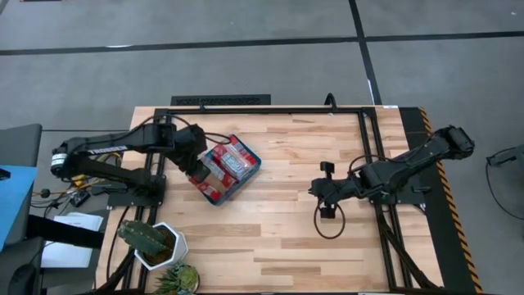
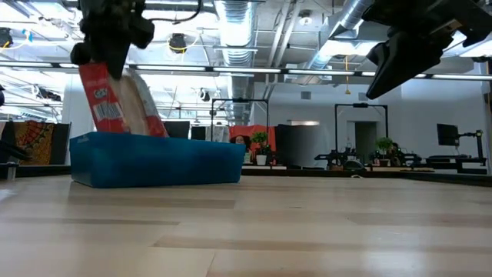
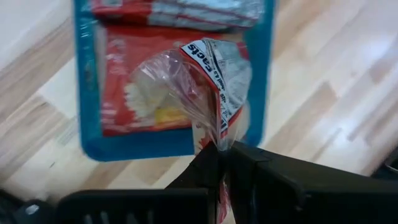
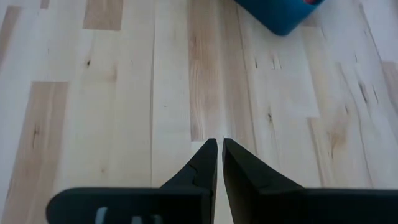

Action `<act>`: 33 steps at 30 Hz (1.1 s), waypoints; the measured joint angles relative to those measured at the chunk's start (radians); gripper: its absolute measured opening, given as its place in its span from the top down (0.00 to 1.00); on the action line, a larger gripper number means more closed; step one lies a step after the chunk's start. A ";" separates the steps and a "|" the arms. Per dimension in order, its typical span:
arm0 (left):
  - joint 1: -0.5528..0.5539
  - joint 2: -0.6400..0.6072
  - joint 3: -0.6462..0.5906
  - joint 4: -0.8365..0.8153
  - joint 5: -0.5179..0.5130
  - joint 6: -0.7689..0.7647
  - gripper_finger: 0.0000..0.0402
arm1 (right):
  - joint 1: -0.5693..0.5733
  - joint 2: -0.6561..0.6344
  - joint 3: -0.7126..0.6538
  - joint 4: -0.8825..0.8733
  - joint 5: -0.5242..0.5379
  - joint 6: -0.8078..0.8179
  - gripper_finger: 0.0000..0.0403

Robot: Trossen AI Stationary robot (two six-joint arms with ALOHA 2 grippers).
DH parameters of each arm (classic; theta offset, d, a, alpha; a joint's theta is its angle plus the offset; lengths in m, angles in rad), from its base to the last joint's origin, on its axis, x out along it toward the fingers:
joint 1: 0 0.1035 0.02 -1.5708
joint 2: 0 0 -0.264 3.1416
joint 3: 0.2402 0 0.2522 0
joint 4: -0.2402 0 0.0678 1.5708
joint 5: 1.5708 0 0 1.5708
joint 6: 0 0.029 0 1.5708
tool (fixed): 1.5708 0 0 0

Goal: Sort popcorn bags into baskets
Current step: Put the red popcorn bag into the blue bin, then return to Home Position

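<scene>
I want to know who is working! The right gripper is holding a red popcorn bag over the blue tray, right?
No, it is the left gripper pinching the popcorn bag over the blue tray, as the left wrist view shows. The right gripper holds nothing.

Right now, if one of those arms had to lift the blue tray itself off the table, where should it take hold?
Probably a long side wall of the blue tray, pinched from above: the rim is thin and upright, and the packets inside lie flat below it. The right pincer, shut and holding nothing, faces that bare side; the left pincer is shut on a popcorn bag over the tray.
</scene>
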 joint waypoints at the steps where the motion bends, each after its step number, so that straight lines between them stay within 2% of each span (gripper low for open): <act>1: 0.008 0.000 -0.012 -0.001 -0.010 -0.001 1.00 | 0.000 0.000 0.000 0.000 0.000 -0.003 0.87; 6: 0.034 0.000 -0.047 0.043 -0.015 0.029 0.99 | 0.000 0.000 0.000 -0.001 0.000 -0.004 0.87; 9: 0.037 0.000 -0.050 0.055 -0.063 0.042 0.94 | 0.000 0.000 0.000 -0.001 0.000 -0.004 0.87; 12: 0.037 0.000 -0.050 0.051 -0.134 0.033 0.86 | 0.000 0.000 0.000 -0.003 0.000 -0.004 0.87; 20: 0.044 0.000 -0.047 0.019 -0.206 0.045 0.57 | 0.000 0.000 0.000 -0.008 -0.002 -0.003 0.87; 23: 0.070 0.000 -0.019 -0.037 -0.252 0.044 0.48 | 0.000 0.000 0.000 -0.008 -0.002 -0.003 0.87; 27: 0.110 -0.001 0.032 -0.081 -0.244 0.043 0.39 | 0.002 -0.018 0.007 -0.011 -0.003 -0.003 0.87; 33: 0.114 0.000 0.149 -0.028 -0.208 0.041 0.37 | 0.019 -0.079 0.117 -0.128 -0.085 -0.076 0.87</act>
